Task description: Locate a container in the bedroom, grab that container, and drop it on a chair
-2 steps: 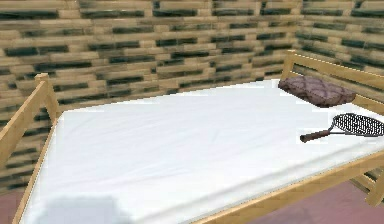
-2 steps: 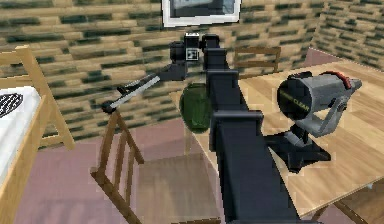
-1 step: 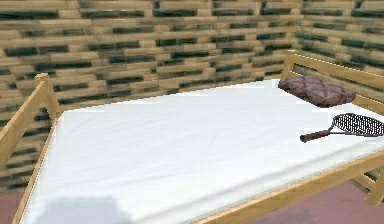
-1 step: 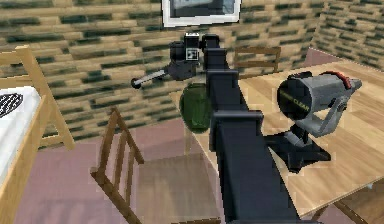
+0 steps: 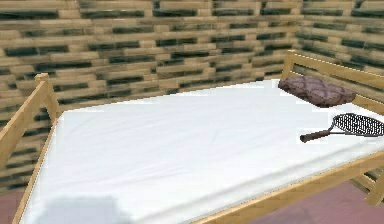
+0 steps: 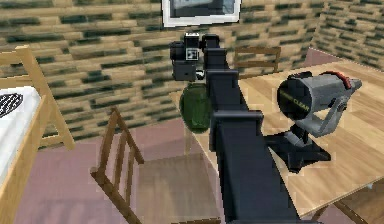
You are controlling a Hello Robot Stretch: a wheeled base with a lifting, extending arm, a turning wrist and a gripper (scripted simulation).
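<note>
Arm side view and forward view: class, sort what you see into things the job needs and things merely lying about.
Needed for the job:
green container
wooden chair

Just lying about:
lamp
table
bed
pillow
racket

Inspection finds no text, label, brand, number or sign that can be read on any surface in either view. The two white squares [image 6: 187, 52] at the far end of the arm [image 6: 235, 130], above the near edge of the desk [image 6: 365, 140], carry black marks that form patterns, not legible characters. The framed panel [image 6: 200, 10] on the wall beyond the desk shows a grey image.
</note>
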